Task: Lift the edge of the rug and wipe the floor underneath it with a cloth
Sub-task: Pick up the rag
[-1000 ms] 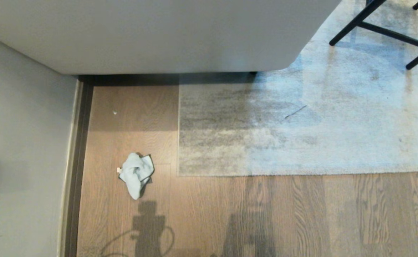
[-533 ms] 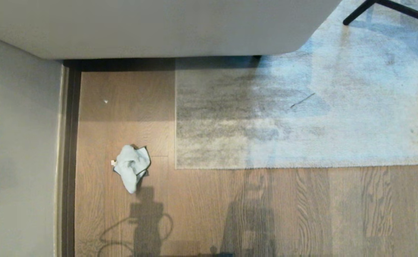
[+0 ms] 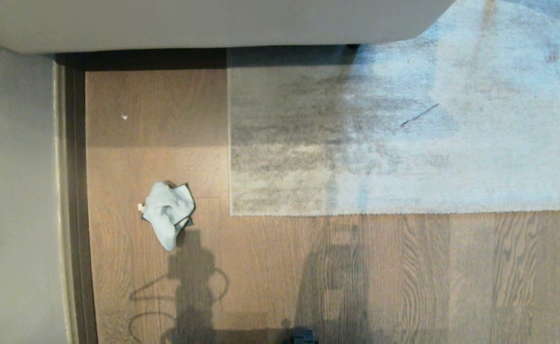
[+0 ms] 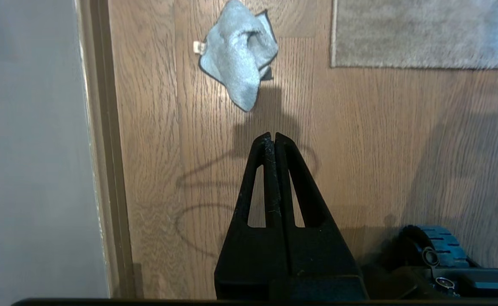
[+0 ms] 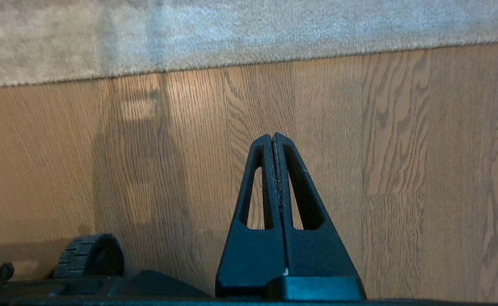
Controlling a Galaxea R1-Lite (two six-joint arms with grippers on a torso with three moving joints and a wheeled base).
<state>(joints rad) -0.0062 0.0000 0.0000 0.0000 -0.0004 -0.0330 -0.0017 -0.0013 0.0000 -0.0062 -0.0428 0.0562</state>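
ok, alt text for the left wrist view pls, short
The shut left hand hangs empty over the floor, pointing toward a crumpled cloth lying apart from it on the planks. The rug edge and its corner lie flat beyond, a dark baseboard and grey wall run along one side.

A home living room: wood plank floor (image 3: 270, 272), large rug (image 3: 404, 157), pale sofa base (image 3: 203, 21).
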